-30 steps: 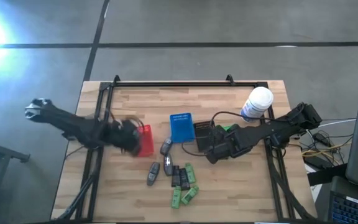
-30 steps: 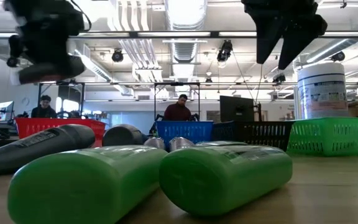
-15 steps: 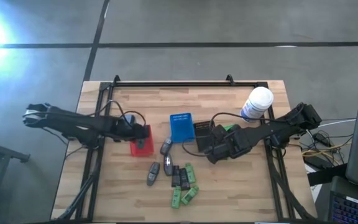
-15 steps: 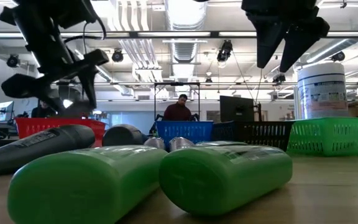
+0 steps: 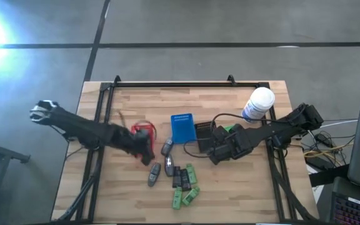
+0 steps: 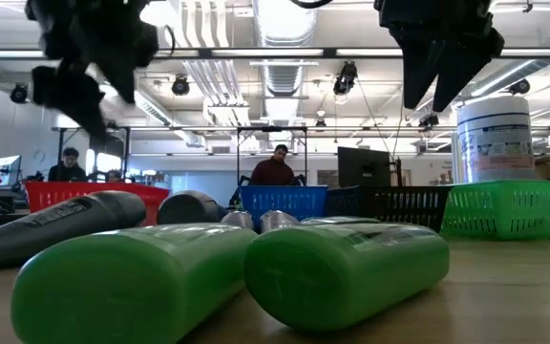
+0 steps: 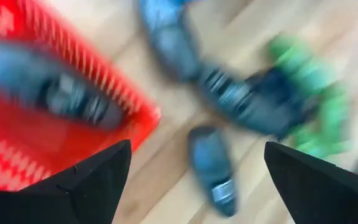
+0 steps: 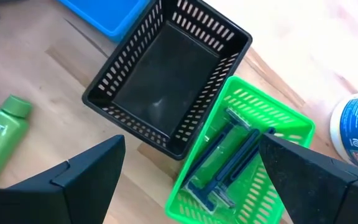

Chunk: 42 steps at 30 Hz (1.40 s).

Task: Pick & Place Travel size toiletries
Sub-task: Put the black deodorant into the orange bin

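Observation:
Loose toiletries (image 5: 175,178) lie on the wood table: grey rounded ones (image 5: 154,174), black slim ones and green bottles (image 5: 186,195), which fill the low view's foreground (image 6: 347,269). My left gripper (image 5: 147,156) hangs open and empty just near of the red basket (image 5: 144,131), above a grey item (image 7: 211,169) on the table. A grey item (image 7: 67,99) lies in the red basket. My right gripper (image 5: 212,150) hangs open and empty above the black basket (image 8: 166,81) and the green basket (image 8: 241,155), which holds slim dark items (image 8: 229,152).
A blue basket (image 5: 182,127) stands between the red and black baskets. A white canister with a blue label (image 5: 259,103) stands at the far right. A black frame (image 5: 174,84) runs along the table's far edge and sides. People show in the room beyond (image 6: 275,170).
My left gripper has swung over the red basket and then toward the table's near edge, ending above the loose toiletries; its view is blurred by the motion. My right arm has kept still.

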{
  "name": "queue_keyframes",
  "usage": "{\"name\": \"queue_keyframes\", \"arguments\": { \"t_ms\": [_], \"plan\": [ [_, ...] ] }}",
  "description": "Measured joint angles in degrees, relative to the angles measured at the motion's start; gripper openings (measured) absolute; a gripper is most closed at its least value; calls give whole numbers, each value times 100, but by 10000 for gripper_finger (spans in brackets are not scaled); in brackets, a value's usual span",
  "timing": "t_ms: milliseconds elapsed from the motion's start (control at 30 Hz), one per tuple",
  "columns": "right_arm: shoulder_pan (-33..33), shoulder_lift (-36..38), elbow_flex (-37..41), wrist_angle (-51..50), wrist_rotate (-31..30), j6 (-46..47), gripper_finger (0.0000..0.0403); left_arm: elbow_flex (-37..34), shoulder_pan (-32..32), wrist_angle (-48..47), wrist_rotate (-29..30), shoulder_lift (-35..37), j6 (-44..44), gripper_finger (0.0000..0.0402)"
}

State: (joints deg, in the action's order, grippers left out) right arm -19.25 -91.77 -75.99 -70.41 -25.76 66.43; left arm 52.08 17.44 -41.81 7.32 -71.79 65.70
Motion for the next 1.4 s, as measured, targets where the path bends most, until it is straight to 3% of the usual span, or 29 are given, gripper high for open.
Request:
{"name": "queue_keyframes", "arguments": {
  "t_ms": [167, 300, 533, 700, 833, 967, 1100, 1233, 1400],
  "plan": [
    [0, 0, 35, -14, 14, -175, 368, 523, 665, -220, -80, -1467, 1545, 373],
    [0, 0, 39, -87, 26, -375, 368, 1104, 986, -172, 100, -2250, 2244, 373],
    [0, 15, 44, -160, 26, -629, 368, 1438, 1065, -177, 269, -3145, 2399, 366],
    [0, 20, 56, -166, 26, -713, 368, 1460, 1004, -243, 266, -3399, 2250, 299],
    [0, 20, 79, -188, 24, -829, 368, 1499, 974, -192, 242, -3228, 2246, 211],
    [0, 32, 79, -195, 22, -950, 368, 1807, 1029, -577, 319, -2473, 2356, 210],
    [0, 46, 79, -227, 2, -986, 368, 2002, 923, -1984, 1251, -1590, 2860, 210],
    [0, 52, 79, -219, 0, -986, 368, 1580, 116, -2868, 1515, -903, 2691, 210],
    [2, 52, 79, -168, 7, -967, 368, 740, -941, -2246, 1352, -516, 2064, 210]
  ]
}}
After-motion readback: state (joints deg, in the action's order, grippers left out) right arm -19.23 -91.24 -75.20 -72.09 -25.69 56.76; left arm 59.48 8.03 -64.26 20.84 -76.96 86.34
